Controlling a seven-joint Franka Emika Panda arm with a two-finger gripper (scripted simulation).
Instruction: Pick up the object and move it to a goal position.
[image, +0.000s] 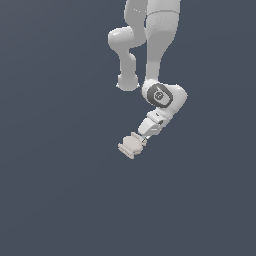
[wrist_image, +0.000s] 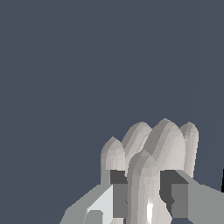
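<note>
The gripper (wrist_image: 143, 192) clasps the object (wrist_image: 151, 151) between its dark pads (wrist_image: 119, 177). The white arm (image: 160, 55) slants toward the exterior view's left, with the pale lumpy figure at its tip.

No text, label, brand, number or sign can be read in either view. The dark round mark on the arm's wrist joint (image: 159, 94) shows no legible characters.

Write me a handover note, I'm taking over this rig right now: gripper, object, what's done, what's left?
Gripper: shut on the small pale beige lumpy figure, dark finger pads pressing either side.
Object: at the end of the white arm in the exterior view, tilted.
Done: grasp made.
Left: carry to the goal and release. No goal marker shows in either view, and lift height cannot be judged.
</note>
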